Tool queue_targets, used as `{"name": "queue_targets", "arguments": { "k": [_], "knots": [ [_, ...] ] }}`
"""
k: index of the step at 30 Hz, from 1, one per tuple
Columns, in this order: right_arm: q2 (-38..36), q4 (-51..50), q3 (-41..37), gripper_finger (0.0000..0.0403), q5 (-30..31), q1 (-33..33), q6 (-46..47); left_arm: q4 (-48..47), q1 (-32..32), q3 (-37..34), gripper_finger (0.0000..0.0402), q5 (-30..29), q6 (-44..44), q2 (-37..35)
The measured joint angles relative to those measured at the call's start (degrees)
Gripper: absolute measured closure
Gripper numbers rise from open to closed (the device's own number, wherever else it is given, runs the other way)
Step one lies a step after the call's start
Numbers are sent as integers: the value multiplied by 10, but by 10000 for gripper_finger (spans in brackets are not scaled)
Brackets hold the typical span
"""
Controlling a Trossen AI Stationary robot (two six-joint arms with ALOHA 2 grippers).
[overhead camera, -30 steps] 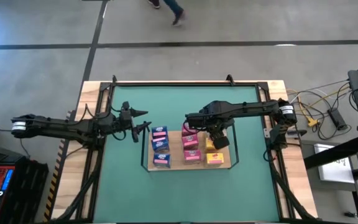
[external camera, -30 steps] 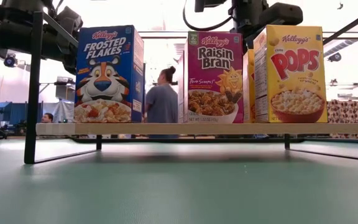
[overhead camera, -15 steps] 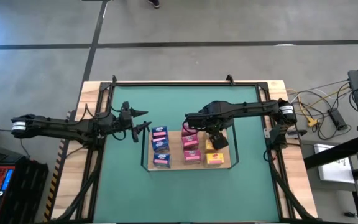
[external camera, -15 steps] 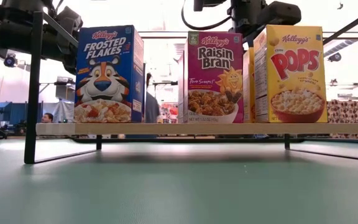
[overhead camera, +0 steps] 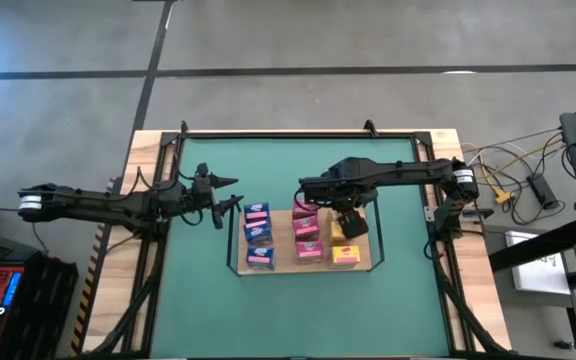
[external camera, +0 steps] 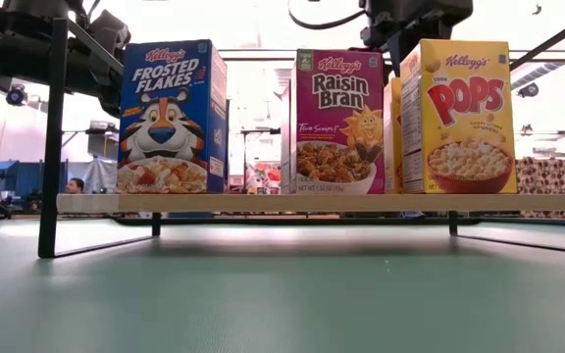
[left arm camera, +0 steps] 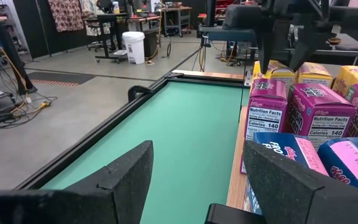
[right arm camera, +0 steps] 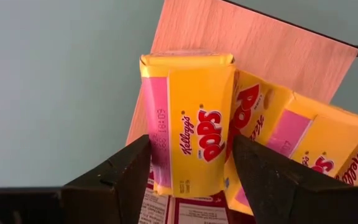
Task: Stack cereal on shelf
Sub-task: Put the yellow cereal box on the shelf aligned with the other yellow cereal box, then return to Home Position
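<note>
The shelf (overhead camera: pixel 280 245) is a light-wood board with black rails, lying mid-table. On it the cereal stands upright in three rows: blue boxes (overhead camera: pixel 258 232) on the left, pink boxes (overhead camera: pixel 308 240) in the middle, yellow boxes (overhead camera: pixel 345 252) on the right. My right gripper (right arm camera: pixel 191 177) hangs open just over the farthest yellow box (right arm camera: pixel 191 124), pointing down. One finger stands on either side of the box's top and neither touches it. My left gripper (overhead camera: pixel 234 195) waits open and level, left of the shelf, with nothing between its fingers.
The shelf's black rails (external camera: pixel 55 137) rise at its corners. A black frame (overhead camera: pixel 268 133) runs round the green tabletop (overhead camera: pixel 198 290), which shows bare in front of the shelf and behind it. Cables and gear (overhead camera: pixel 528 185) lie beyond the table's right edge.
In the low view my right gripper sits slightly higher over the yellow boxes than a second ago. The boxes have kept their places.
</note>
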Motion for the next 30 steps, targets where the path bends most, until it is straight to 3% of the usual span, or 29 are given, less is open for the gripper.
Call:
{"name": "queue_targets", "arguments": {
  "k": [20,26,30],
  "knots": [
    [-4,-45,57,188,4,-1,-25,0,0,0,168,0,0,0],
    [-6,-45,78,188,93,-1,-99,0,0,0,168,0,0,0],
    [-5,-44,92,188,176,-1,-248,0,0,0,168,0,0,0]
  ]
}}
